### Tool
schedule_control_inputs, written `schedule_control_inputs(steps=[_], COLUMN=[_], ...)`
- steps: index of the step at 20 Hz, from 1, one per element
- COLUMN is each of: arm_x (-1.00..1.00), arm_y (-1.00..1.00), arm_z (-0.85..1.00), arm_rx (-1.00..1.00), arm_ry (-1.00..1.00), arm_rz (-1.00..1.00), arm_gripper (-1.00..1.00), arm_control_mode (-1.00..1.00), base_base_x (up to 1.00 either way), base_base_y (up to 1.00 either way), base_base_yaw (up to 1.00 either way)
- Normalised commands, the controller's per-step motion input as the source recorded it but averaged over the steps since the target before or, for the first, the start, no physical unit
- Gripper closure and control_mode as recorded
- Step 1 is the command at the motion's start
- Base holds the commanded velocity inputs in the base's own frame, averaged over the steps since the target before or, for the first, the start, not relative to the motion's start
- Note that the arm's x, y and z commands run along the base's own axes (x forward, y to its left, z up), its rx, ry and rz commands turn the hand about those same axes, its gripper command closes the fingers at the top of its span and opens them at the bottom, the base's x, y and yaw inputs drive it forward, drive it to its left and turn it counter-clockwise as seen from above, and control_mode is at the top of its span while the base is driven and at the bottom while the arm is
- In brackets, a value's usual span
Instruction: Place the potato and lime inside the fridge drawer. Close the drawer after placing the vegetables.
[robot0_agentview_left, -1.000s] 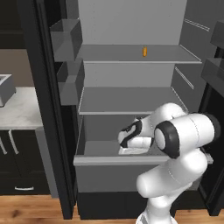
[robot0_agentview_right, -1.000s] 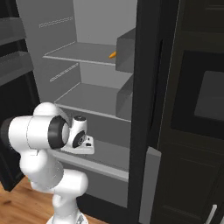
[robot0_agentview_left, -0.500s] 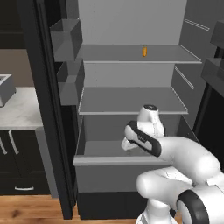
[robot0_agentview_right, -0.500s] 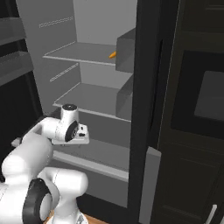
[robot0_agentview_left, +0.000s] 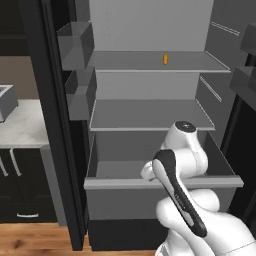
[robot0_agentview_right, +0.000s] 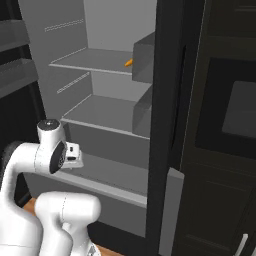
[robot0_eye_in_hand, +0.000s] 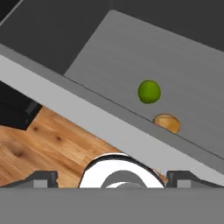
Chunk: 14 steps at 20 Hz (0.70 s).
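The fridge drawer (robot0_agentview_left: 160, 183) stands pulled out below the lower shelf, also seen as the fridge drawer (robot0_agentview_right: 107, 189) from the right. On the floor of the fridge drawer (robot0_eye_in_hand: 83, 107) lies the lime (robot0_eye_in_hand: 149, 91), a smooth green ball. Right beside it the tan potato (robot0_eye_in_hand: 167, 122) rests against the front wall, which hides its lower part. My gripper (robot0_eye_in_hand: 113, 178) hangs open above the drawer's front edge, nothing between its fingers. The hand (robot0_agentview_right: 74, 154) sits just over the drawer's front.
A small orange thing (robot0_agentview_left: 165, 59) lies on the upper shelf. Grey door bins (robot0_agentview_left: 76, 44) hang on the open left door. A pale counter (robot0_agentview_left: 20, 127) is at the left, a dark oven wall (robot0_agentview_right: 235, 115) at the right, wood floor (robot0_eye_in_hand: 39, 140) below.
The arm has swung round and the hand has drawn back from inside the drawer toward its front edge. The jaws have spread wider.
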Motion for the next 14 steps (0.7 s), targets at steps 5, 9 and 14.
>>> schedule_control_inputs(steps=[5,9,14], arm_x=[-0.62,-0.08,0.0], arm_y=[0.27,0.3,0.5], arm_z=[0.26,-0.48,-0.92], arm_rx=[0.0,-0.01,-0.06], arm_ry=[0.0,0.03,0.04], arm_rz=[-0.03,-0.04,0.0], arm_gripper=[-1.0,-1.0,-1.0], arm_control_mode=[-1.0,-1.0,-1.0], base_base_x=[0.0,0.0,0.0], base_base_y=[0.0,0.0,0.0], base_base_yaw=[0.0,0.0,0.0])
